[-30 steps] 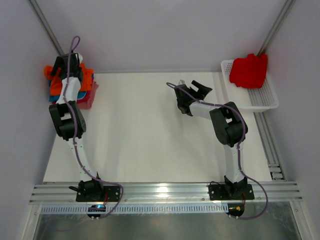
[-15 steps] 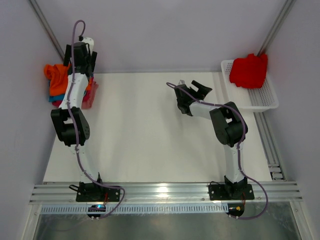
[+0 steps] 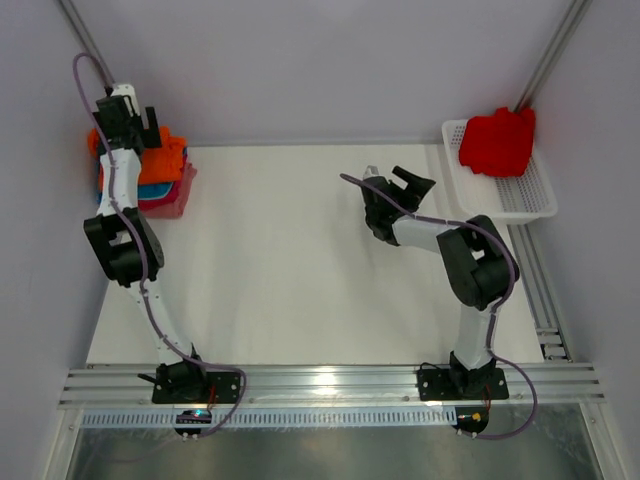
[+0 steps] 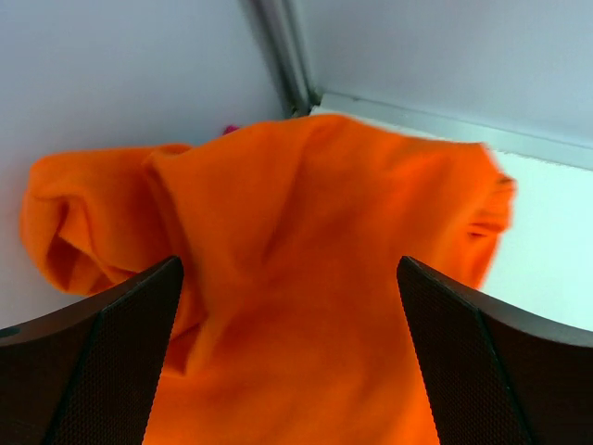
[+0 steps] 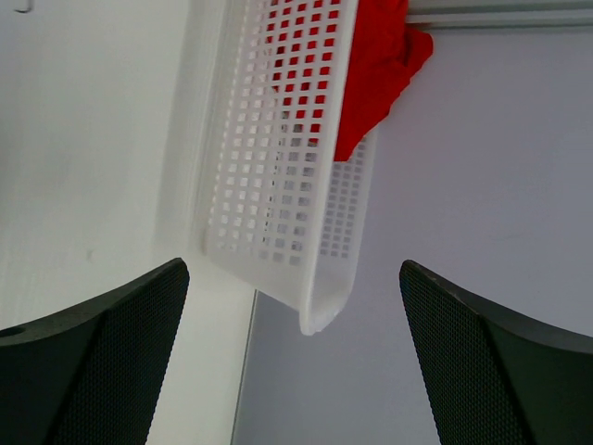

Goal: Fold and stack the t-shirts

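Note:
A bright orange t-shirt (image 3: 162, 158) (image 4: 306, 250) tops the pile of folded t-shirts at the table's far left corner, above a teal layer (image 3: 108, 186) and a pink-red one (image 3: 172, 198). My left gripper (image 3: 140, 128) (image 4: 288, 264) hangs open just above the orange cloth, gripping nothing. A red t-shirt (image 3: 497, 140) (image 5: 375, 65) lies crumpled in the far end of the white mesh basket (image 3: 528, 198) (image 5: 278, 167). My right gripper (image 3: 398, 180) (image 5: 294, 264) stands open and empty over the table, facing the basket's near end.
Grey walls close in the table at the back and both sides, with slanted metal posts (image 3: 548, 55) in the far corners. The pile sits tight against the left wall. A metal rail (image 3: 320, 383) runs along the near edge.
My left gripper rose off the pile and swung to the left, its jaws opening wider; the orange t-shirt stays on top. My right arm shifted slightly right, toward the basket.

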